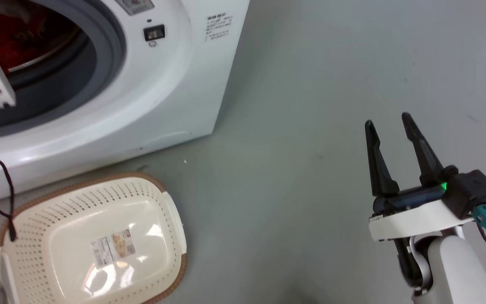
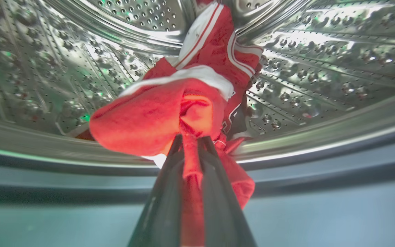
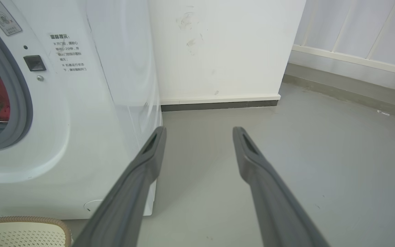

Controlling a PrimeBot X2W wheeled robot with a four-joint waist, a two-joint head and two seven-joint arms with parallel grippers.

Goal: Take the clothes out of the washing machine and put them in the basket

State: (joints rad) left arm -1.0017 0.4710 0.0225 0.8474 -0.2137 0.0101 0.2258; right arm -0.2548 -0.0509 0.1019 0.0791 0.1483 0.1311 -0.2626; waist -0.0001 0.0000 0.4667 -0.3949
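Observation:
The white washing machine [image 1: 175, 80] stands at the upper left with its door ring [image 1: 108, 55] open toward me. Red clothes [image 2: 190, 89] with white striped trim lie in the steel drum [image 2: 321, 61]. My left gripper [image 2: 190, 140] is shut on a fold of the red clothes at the drum's lip. Red clothes [image 1: 11, 38] also show through the opening in the head view, behind my left arm's wrist. The cream basket [image 1: 171, 219] sits on the floor before the machine, with nothing in it. My right gripper [image 1: 388, 118] hovers open over bare floor, far right of the basket.
Grey floor [image 1: 310, 105] stretches to the right of the machine. A white wall [image 3: 225, 48] with a dark skirting stands behind the machine's right side. The basket's rim [image 3: 22, 219] shows at the lower left of the right wrist view.

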